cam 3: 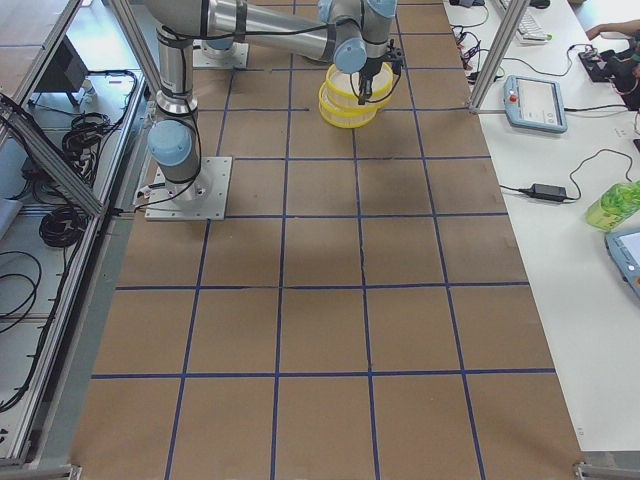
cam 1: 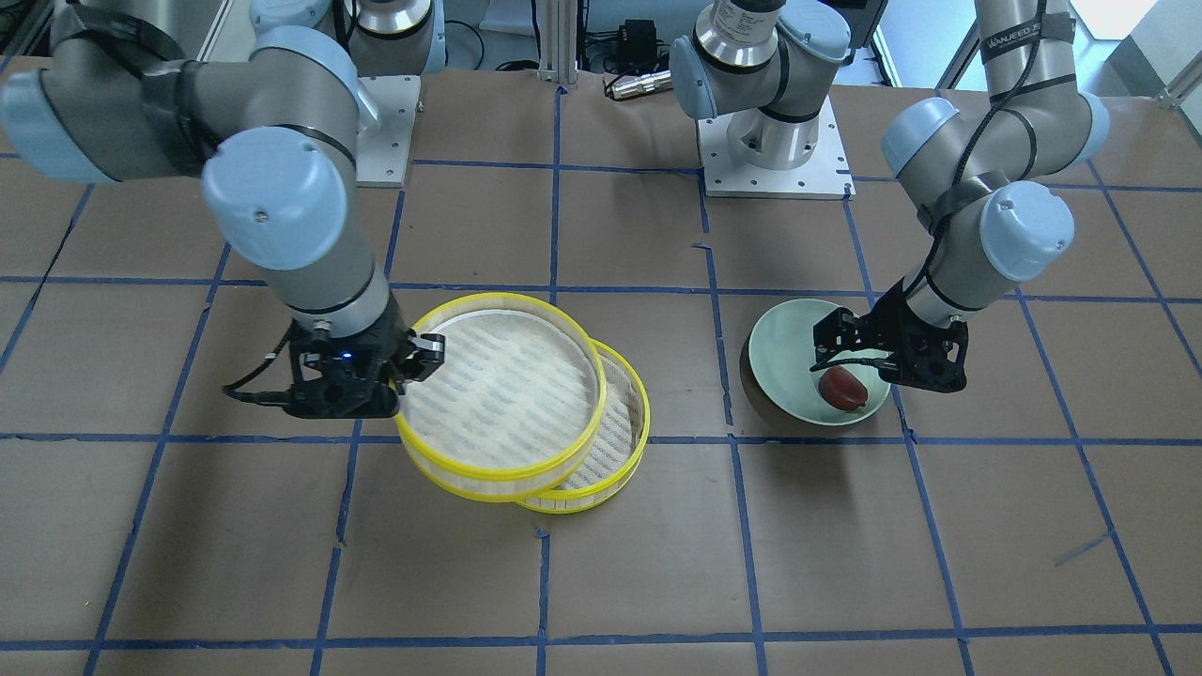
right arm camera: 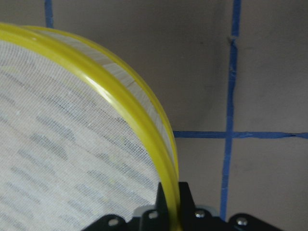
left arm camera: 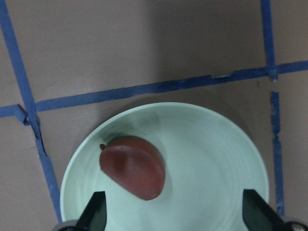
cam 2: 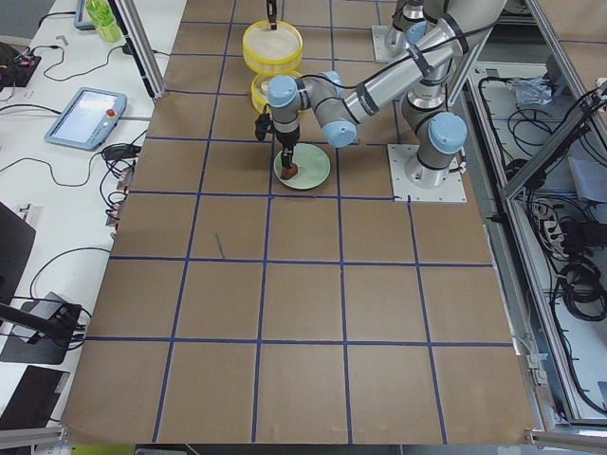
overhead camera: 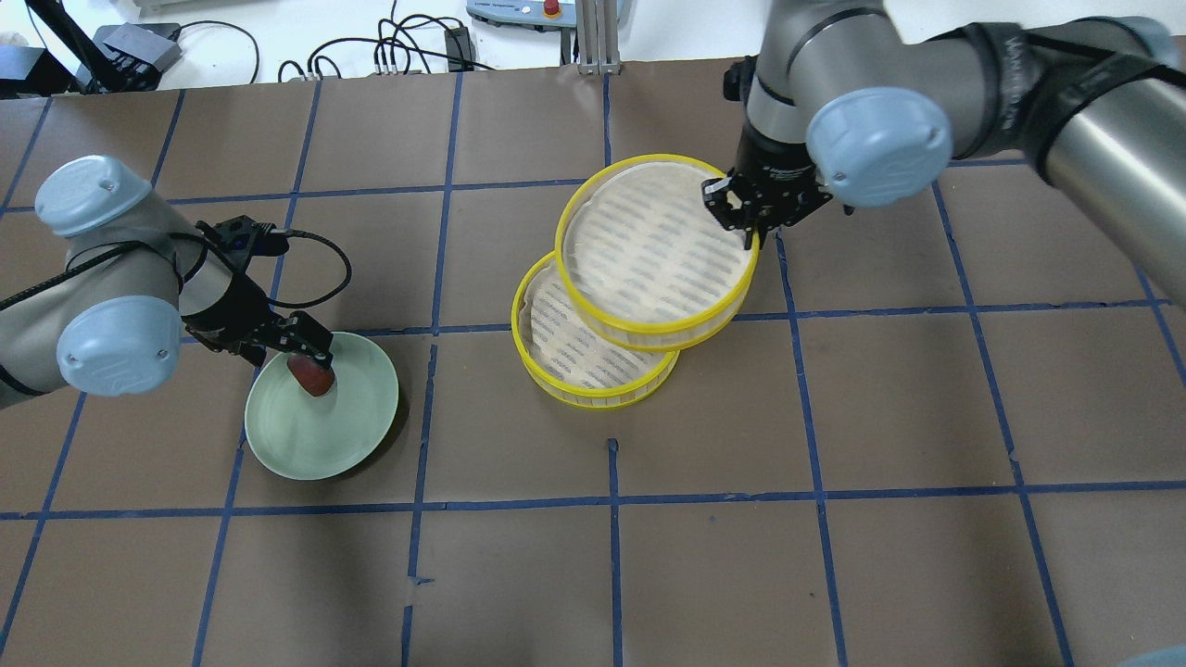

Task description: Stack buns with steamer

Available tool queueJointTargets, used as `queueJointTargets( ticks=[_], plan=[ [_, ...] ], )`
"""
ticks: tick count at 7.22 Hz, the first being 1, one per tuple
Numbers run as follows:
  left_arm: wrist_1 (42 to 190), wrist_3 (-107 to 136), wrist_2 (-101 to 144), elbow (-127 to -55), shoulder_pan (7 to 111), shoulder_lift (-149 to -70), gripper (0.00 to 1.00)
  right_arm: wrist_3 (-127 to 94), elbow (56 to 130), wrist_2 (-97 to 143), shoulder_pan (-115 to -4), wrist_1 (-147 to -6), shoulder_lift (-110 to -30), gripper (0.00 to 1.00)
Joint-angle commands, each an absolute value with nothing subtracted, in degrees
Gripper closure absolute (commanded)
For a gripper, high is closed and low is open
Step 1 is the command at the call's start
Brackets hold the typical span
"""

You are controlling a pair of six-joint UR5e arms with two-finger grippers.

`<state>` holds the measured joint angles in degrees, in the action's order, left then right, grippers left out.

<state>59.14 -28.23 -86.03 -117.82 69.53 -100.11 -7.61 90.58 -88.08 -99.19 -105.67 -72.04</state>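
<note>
Brown paper taped into squares by blue lines (cam 1: pixel 742 526) covers the table (cam 1: pixel 601 582) where two grey arms with pale-blue joints work side by side. At the middle of the surface the right gripper (cam 1: pixel 413 364) is clamped on the bright yellow rim of the upper steamer tier (overhead camera: pixel 653 250), one finger inside the rim and one outside, as the right wrist view shows close up. That tier hangs tilted and off-centre over the lower steamer tier (overhead camera: pixel 574 361), which sits flat on the paper; the two overlap by roughly half, and whether they touch where they cross cannot be told. Both tiers show their white mesh floors and pale slatted sides. Well apart from them, toward the robot's left, a pale-green plate (overhead camera: pixel 324 435) rests on the table with the reddish-brown bun (left arm camera: pixel 132 166) lying on it near the rim, its pointed end turned toward the plate's edge. The left gripper (left arm camera: pixel 175 211) hovers low over the plate with its jaws spread wide, gripping nothing; in the left wrist view the bun lies just ahead of one fingertip, partly within the span of the two fingers (left arm camera: pixel 96 211) and off to that side rather than centred. A black cable (overhead camera: pixel 324 259) loops from the left wrist across the paper behind the plate.
</note>
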Motion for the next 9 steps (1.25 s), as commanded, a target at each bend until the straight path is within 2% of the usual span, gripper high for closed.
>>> queueJointTargets(
  ticks=[1,2,3,4,5,7,9],
  plan=[
    [58.9,-27.6,-85.6,-118.1,68.6,-102.5,0.11,-9.5,90.9,-85.1,-102.3,-107.1,-69.4,0.95],
    [58.9,-24.3,-84.0,-118.0,68.6,-103.6,0.13,-9.1,91.1,-85.5,-102.3,-107.1,-68.6,0.95],
    [58.4,-24.2,-83.2,-117.6,68.6,-104.5,0.36,-9.1,91.2,-85.8,-102.3,-107.1,-68.1,0.95],
    [58.0,-24.0,-83.2,-117.6,68.7,-105.2,0.88,-9.1,91.4,-86.0,-102.3,-107.7,-67.9,0.94],
    [56.8,-24.1,-83.2,-117.6,68.9,-106.0,0.99,-9.4,91.5,-85.2,-102.3,-107.8,-67.2,0.94],
    [52.4,-23.6,-83.2,-117.5,70.9,-103.9,1.00,-9.4,91.6,-85.1,-102.3,-109.1,-66.4,0.94],
    [53.0,-12.1,-83.4,-113.0,81.2,-100.1,1.00,-9.4,93.4,-85.1,-102.3,-111.2,-66.3,0.94]
  ],
)
